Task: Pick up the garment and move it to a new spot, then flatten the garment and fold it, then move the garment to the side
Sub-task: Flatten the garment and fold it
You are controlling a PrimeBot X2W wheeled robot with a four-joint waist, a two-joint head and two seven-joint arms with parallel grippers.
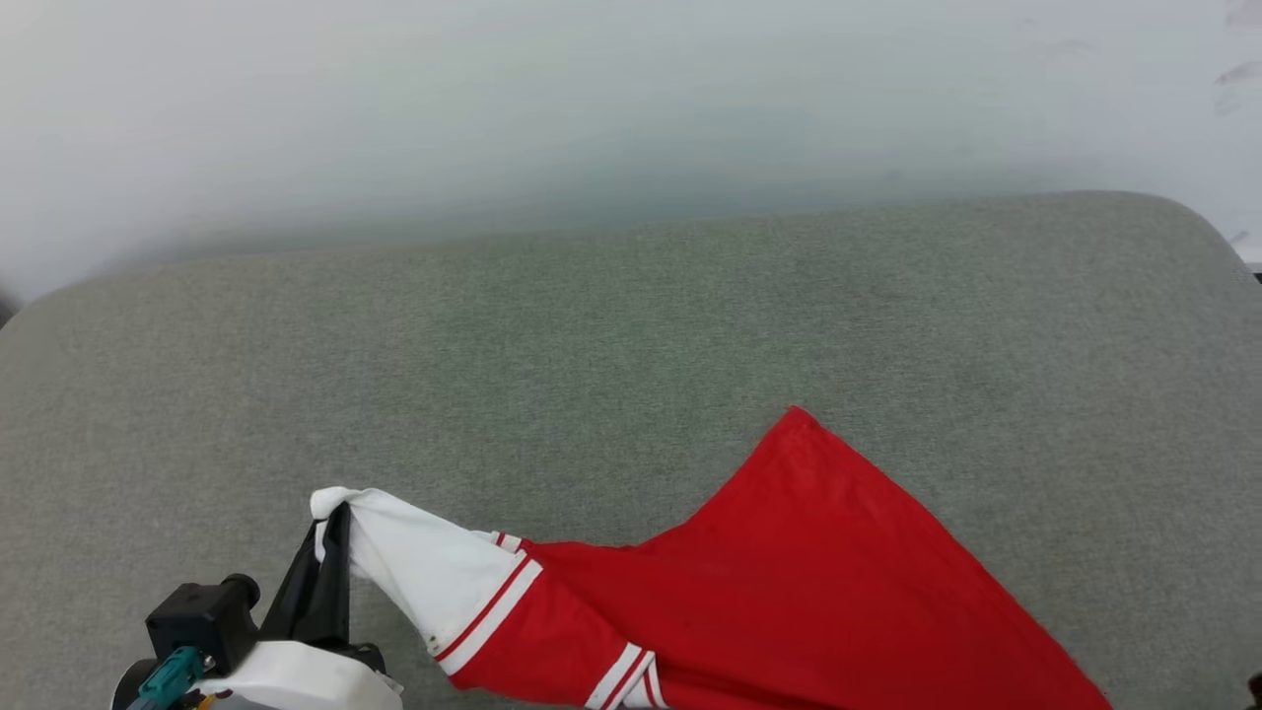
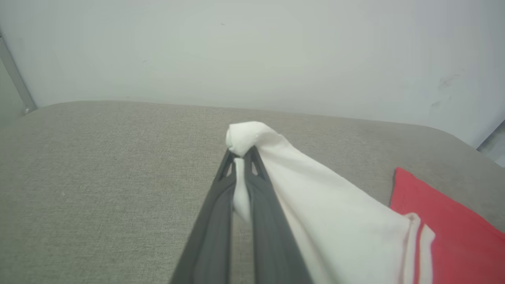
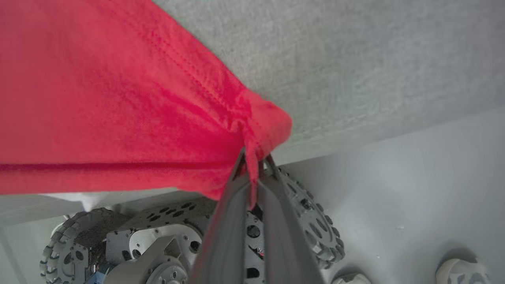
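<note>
In the head view, the garment [image 1: 789, 592] stretches along the near edge of the grey counter [image 1: 592, 325], and its far red corner seems to rest on the surface. The left gripper [image 1: 332, 528] pinches the white sleeve tip. I'd say it is being carried to its spot, and next it needs laying down taut.

The left wrist view shows those fingers [image 2: 260, 197] pressed together on white cloth.

The right wrist view adds the right gripper [image 3: 253, 159], clamped on a red hem corner past the counter's edge, above the robot's wheels [image 3: 315, 228] and a person's shoe [image 3: 461, 272].
</note>
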